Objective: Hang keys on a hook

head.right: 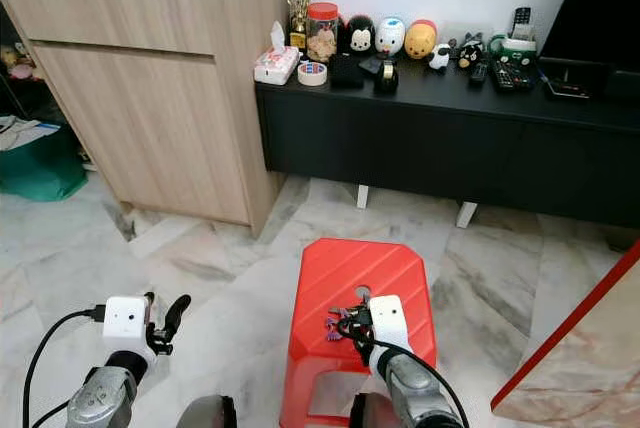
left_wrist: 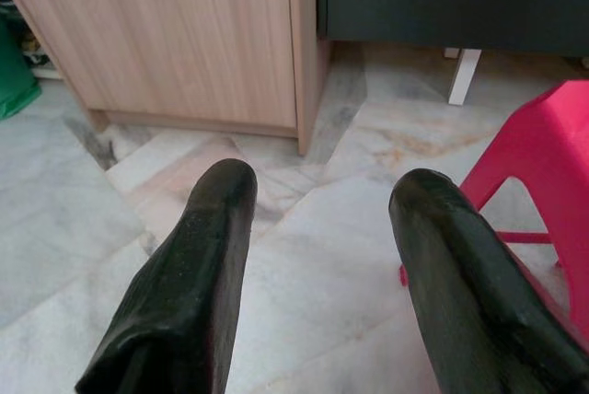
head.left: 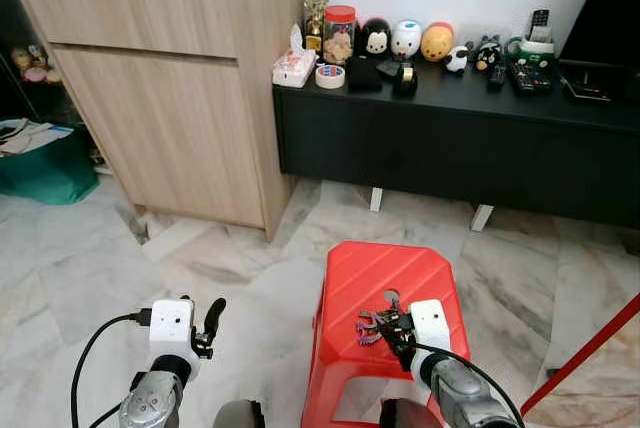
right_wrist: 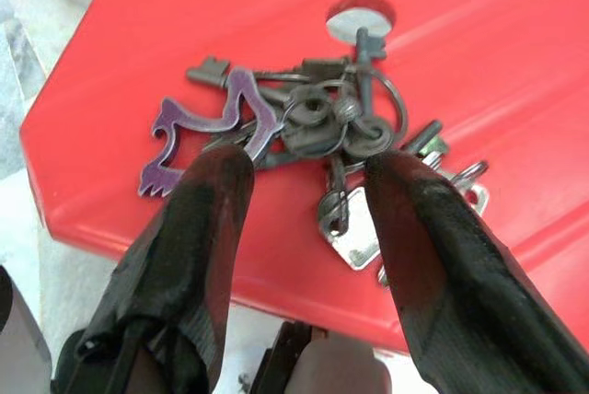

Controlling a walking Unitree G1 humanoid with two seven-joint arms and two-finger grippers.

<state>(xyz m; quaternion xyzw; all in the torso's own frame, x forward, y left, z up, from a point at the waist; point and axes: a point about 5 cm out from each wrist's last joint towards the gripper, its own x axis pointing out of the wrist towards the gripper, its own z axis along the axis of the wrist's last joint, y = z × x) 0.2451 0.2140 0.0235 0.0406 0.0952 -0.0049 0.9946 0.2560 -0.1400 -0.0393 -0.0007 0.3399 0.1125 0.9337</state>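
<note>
A bunch of keys [right_wrist: 313, 127] with a purple charm [right_wrist: 198, 132] lies on top of a red plastic stool [head.left: 370, 278], close to its front edge and near the small hole [right_wrist: 361, 17] in the seat. My right gripper [right_wrist: 308, 173] hovers just over the keys [head.left: 380, 323], open, one black finger on each side of the bunch. My left gripper [head.left: 208, 326] is held low over the marble floor to the left of the stool, open, with nothing between its fingers [left_wrist: 198, 256].
A light wooden cabinet [head.left: 170, 78] stands at the back left. A long black low console [head.left: 450, 138] along the wall carries jars, figurines, tape and remotes. A green bag [head.left: 45, 163] sits at far left. A red bar [head.left: 585, 353] slants across the lower right.
</note>
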